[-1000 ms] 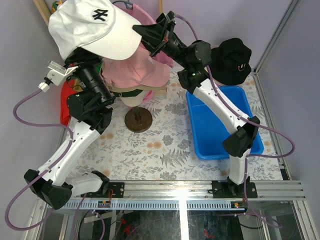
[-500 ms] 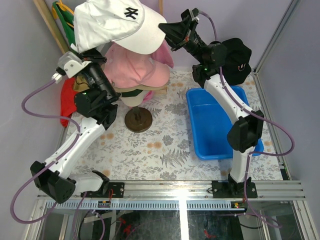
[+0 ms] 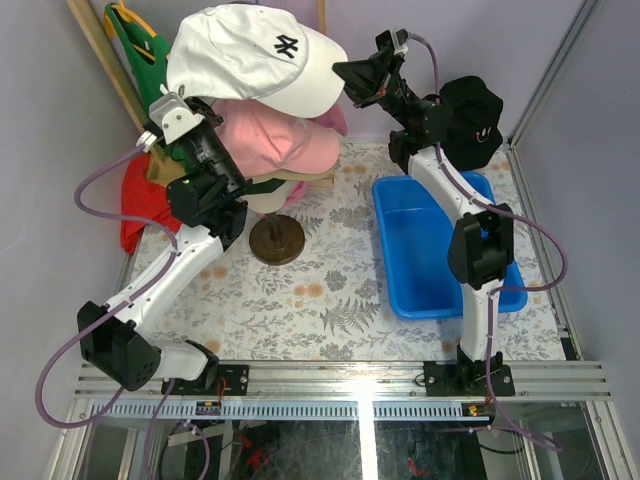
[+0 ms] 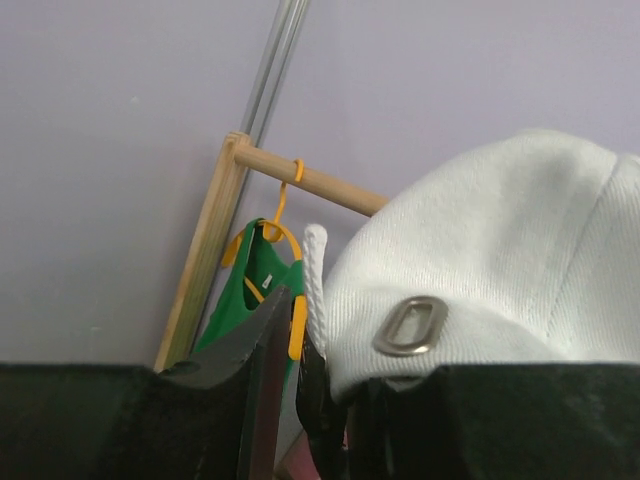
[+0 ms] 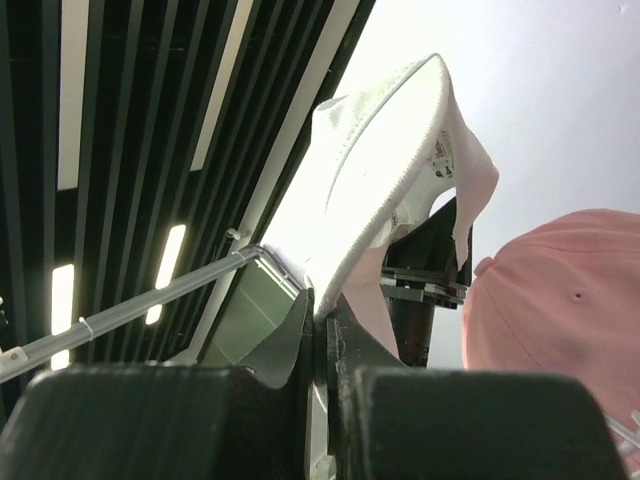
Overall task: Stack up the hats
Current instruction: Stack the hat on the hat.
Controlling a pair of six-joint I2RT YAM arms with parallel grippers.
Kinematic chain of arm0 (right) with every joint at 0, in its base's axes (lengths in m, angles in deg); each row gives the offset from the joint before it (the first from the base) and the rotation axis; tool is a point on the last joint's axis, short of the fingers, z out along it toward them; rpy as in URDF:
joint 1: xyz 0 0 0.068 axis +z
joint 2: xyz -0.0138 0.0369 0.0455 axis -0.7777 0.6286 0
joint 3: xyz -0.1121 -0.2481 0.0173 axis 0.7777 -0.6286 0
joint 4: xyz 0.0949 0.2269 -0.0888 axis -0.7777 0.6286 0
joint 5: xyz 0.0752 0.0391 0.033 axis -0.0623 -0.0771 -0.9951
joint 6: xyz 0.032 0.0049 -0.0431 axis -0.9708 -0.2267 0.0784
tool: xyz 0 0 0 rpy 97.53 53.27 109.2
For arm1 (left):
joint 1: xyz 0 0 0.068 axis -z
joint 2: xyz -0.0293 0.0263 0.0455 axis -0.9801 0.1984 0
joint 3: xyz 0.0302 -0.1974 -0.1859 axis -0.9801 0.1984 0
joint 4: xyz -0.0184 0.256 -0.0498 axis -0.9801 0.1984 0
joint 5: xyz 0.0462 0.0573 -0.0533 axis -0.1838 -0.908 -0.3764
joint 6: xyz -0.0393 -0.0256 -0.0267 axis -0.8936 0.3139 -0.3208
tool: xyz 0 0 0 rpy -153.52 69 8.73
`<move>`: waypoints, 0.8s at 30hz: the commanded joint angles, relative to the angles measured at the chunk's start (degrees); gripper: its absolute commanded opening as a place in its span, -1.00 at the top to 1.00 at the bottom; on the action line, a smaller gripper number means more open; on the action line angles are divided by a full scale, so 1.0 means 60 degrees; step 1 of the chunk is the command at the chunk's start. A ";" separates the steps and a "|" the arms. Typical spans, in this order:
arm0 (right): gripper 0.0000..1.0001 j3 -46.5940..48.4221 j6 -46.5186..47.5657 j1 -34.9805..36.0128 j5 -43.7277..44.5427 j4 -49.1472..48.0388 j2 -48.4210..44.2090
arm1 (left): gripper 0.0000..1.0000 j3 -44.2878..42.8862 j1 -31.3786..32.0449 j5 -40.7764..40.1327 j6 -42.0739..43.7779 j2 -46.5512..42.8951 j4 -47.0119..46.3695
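Observation:
A white baseball cap (image 3: 250, 55) with a black logo hangs in the air between both grippers. It sits just above a pink cap (image 3: 275, 140) that tops the stack on the stand. My left gripper (image 3: 190, 100) is shut on the white cap's rear band, beside the metal buckle (image 4: 410, 325). My right gripper (image 3: 345, 75) pinches the brim (image 5: 370, 190), with its fingers (image 5: 300, 330) tight on the edge. The pink cap (image 5: 560, 320) shows below the brim. A black bucket hat (image 3: 470, 115) rests on the table at the back right.
A blue bin (image 3: 400, 290) stands on the right of the table. The stand's round brown base (image 3: 277, 240) sits under the stack. A green T-shirt (image 4: 250, 290) hangs from a wooden rail (image 4: 320, 185) at the back left. Red cloth (image 3: 135, 205) lies by the left wall.
Both arms have carried the white cap to the right, from the back left corner to over the pink cap. Both grips have held.

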 commanded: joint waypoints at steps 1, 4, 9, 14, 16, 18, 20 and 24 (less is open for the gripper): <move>0.95 0.0001 -0.4171 -0.0233 0.0541 -0.1396 0.0065 | 0.48 -0.0091 -0.0389 -0.0326 0.0620 -0.0189 -0.1144; 0.84 -0.0310 -0.4340 -0.0232 0.0638 -0.1605 0.0128 | 0.46 0.0066 -0.0487 -0.0202 0.0571 -0.0257 -0.1097; 0.67 -0.0872 -0.4423 -0.0231 0.0797 -0.1913 0.0191 | 0.47 0.0514 -0.0490 0.0287 0.0468 -0.0459 -0.0829; 0.47 -0.1456 -0.4349 -0.0217 0.0881 -0.2104 0.0164 | 0.49 0.0810 -0.0342 0.0576 0.0642 -0.0524 -0.0654; 0.39 -0.1753 -0.4324 -0.0186 0.0911 -0.2164 0.0099 | 0.49 0.0842 -0.0258 0.0667 0.0786 -0.0517 -0.0678; 0.34 -0.1991 -0.4262 -0.0136 0.0947 -0.2218 0.0057 | 0.49 0.0849 -0.0204 0.0766 0.0965 -0.0498 -0.0673; 0.30 -0.2151 -0.4237 -0.0066 0.1002 -0.2308 0.0050 | 0.48 0.0860 -0.0139 0.0855 0.1099 -0.0458 -0.0693; 0.26 -0.2317 -0.4198 0.0146 0.1125 -0.2430 0.0088 | 0.49 0.0960 -0.0095 0.0980 0.1154 -0.0502 -0.0603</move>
